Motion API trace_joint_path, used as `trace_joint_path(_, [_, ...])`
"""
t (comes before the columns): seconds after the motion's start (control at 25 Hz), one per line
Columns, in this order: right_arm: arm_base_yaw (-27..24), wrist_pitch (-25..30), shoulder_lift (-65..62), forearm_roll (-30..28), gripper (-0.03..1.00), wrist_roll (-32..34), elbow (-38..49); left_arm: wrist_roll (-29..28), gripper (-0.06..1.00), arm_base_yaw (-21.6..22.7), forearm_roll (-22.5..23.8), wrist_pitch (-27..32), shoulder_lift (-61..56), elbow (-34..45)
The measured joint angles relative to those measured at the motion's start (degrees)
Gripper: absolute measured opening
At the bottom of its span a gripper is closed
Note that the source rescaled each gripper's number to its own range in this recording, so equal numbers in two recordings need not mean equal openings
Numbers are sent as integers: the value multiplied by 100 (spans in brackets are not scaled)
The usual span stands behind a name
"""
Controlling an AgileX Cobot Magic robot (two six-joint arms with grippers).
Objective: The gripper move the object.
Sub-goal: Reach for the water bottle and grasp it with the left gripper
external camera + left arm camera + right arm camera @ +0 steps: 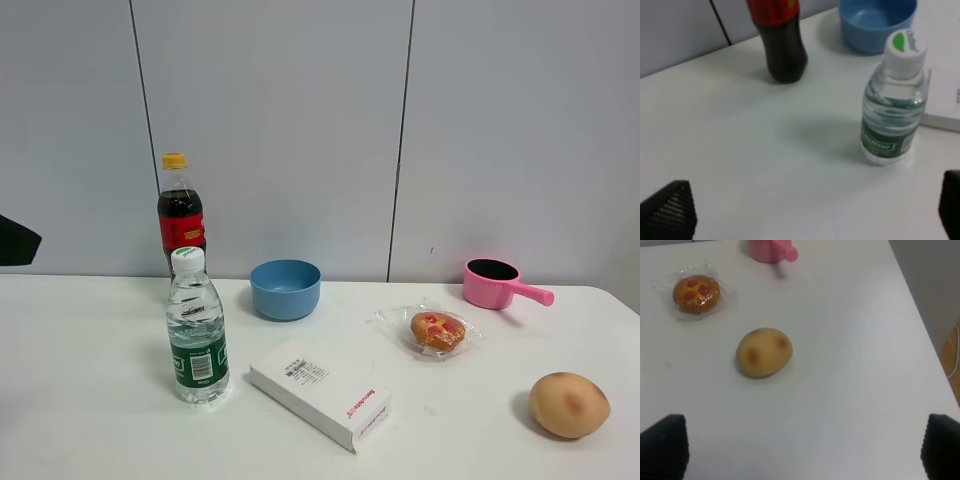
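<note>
Where the bottle [197,340] stands: upright on the white table [90,400], front left in the high view, with its white cap on and green label showing.
Bottle contact: nothing touches it.
Left gripper [810,217]: black fingers [670,212] spread wide with nothing between them. It hangs over the table, and the bottle lies ahead of it, apart from both fingers.
Right gripper [802,447]: fingers spread wide and holding nothing, over the right side of the table.
Cola [181,215]: upright behind the bottle, nearer the wall, red label and yellow cap, apart from the bottle.
Box [320,393]: white, lying flat, just right of the bottle's base with a small gap between them.
Bowl [285,288]: blue, behind the box and right of the cola.
Pastry [437,330]: in clear wrap, right of middle.
Pan [495,282]: pink, back right, handle pointing right.
Tan lump [568,404]: round, front right, ahead of the right gripper, well apart from the bottle.
</note>
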Motion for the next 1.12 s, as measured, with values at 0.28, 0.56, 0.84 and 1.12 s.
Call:
trace_joint_path(0.28, [0,0,0,0,100,0,0,-134,98,-771,56,-838,605,0])
trace_joint_path(0.56, [0,0,0,0,100,0,0,-764,98,-1287,56,-2188,1163,433])
trace_joint_path(0.84, [0,3,0,0,100,0,0,-1140,98,-1462,502,-3569,1674,957])
trace_joint_path(1.12, [0,3,0,0,100,0,0,-1233,98,-1462,579,-4477,2512,998])
